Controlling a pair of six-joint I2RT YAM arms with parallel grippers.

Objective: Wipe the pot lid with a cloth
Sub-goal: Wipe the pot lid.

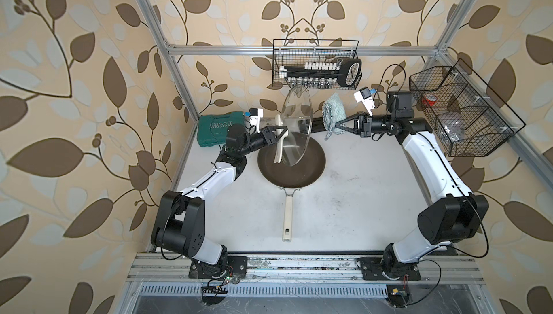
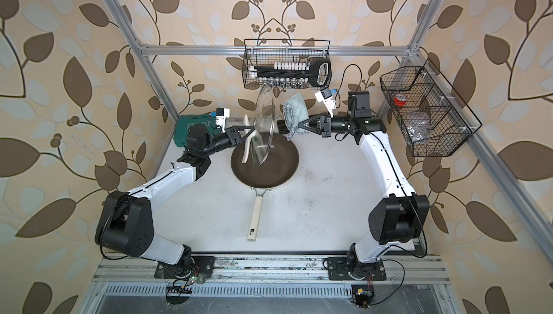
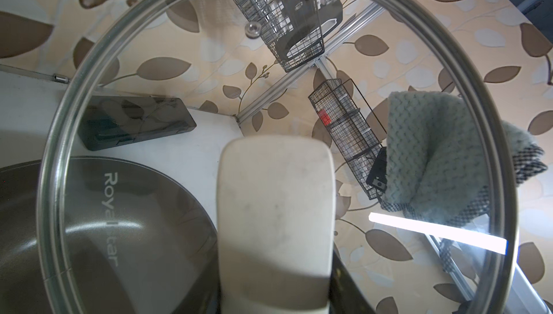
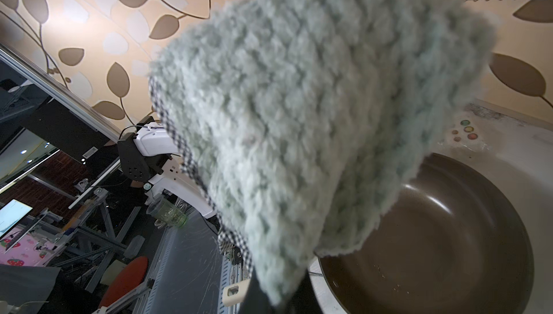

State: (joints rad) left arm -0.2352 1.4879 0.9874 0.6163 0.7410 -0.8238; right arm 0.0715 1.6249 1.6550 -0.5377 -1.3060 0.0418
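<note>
Left gripper (image 1: 281,136): jaws pressed onto the long flat cream-white handle (image 1: 279,145) of the large round clear glass pot lid with a metal rim (image 1: 297,118). The pot lid is held up on edge, close to vertical, its underside facing away from this gripper toward the other arm. Beneath it on the worktop (image 1: 359,192) sits a dark brown frying pan with a cream stick handle (image 1: 291,165). Whether the low rim touches the pan cannot be told.

Right gripper (image 1: 339,126): pinching a small soft pale mint-green and grey knitted cloth (image 1: 332,113). The cloth bunches ahead of and above the fingertips, and a grey-checked corner hangs below them. In the right wrist view the cloth (image 4: 299,118) fills most of the frame.

Relation: both top views show a narrow gap between cloth and lid rim, so near but apart. The left wrist view shows the cloth through the glass, on the side of the lid opposite the left gripper.

Step (judgement): both things are lifted and facing each other, and wiping contact is not yet made.

Next move calls for:
- The right gripper carries the cloth across the gap and lays its pile flat on the glass before stroking.
- The left gripper braces, since a push off-centre could lever the lid about its handle.
</note>
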